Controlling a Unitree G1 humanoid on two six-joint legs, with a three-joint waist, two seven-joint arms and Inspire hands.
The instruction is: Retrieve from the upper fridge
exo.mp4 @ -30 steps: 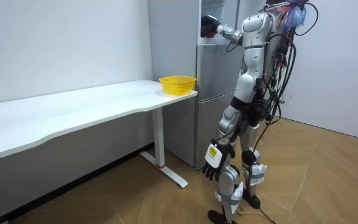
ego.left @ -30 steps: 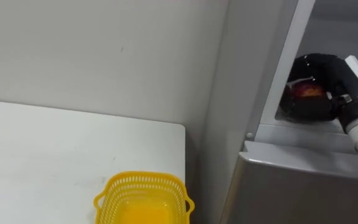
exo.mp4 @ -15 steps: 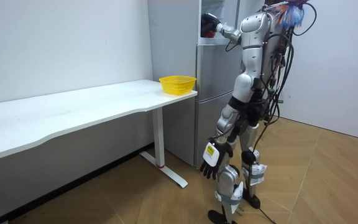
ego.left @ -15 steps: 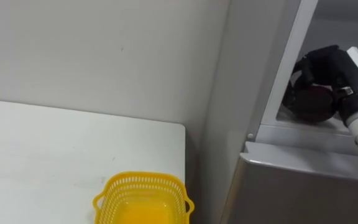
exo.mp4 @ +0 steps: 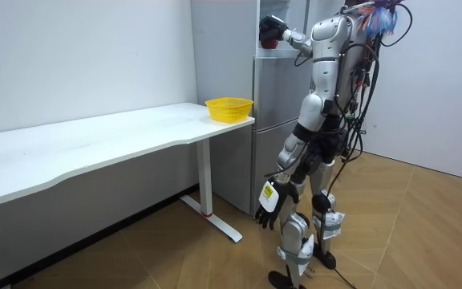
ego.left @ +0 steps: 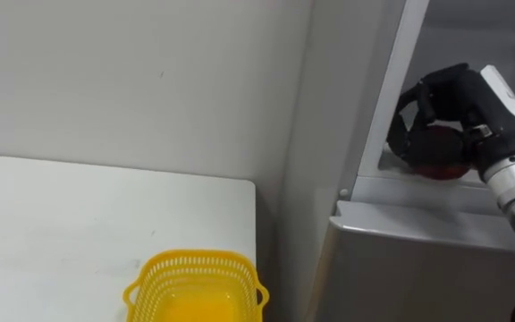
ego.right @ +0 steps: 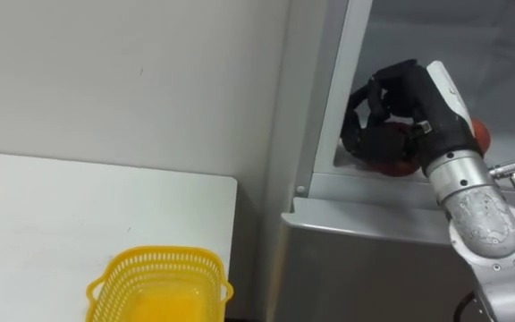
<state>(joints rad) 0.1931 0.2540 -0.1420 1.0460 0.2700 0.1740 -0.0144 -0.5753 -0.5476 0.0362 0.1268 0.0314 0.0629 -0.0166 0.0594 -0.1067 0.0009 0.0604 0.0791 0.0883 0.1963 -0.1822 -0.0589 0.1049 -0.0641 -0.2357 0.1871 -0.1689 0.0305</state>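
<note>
My right hand (ego.left: pixel 450 98) reaches into the open upper fridge compartment (ego.left: pixel 472 36). Its dark fingers are curled over a red round fruit (ego.left: pixel 436 154) at the front edge of the shelf. The same hand (ego.right: pixel 401 100) and fruit (ego.right: pixel 390 148) show in the right eye view, where a second reddish fruit (ego.right: pixel 480 134) peeks out behind the wrist. Whether the held fruit rests on the shelf or is lifted I cannot tell. In the room view I stand before the fridge with my right hand (exo.mp4: pixel 273 30) raised and my left hand (exo.mp4: pixel 268 210) hanging open by my thigh.
A yellow mesh basket (ego.left: pixel 195 288) sits at the near corner of the white table (ego.left: pixel 61 224), left of the grey fridge (ego.left: pixel 401 241). The fridge's closed lower door (ego.right: pixel 365 268) is below the hand. A white wall runs behind the table.
My right hand has closed more fully over the red fruit, which now shows below the fingers. The eye view has shifted slightly. My left hand moved a little sideways.
</note>
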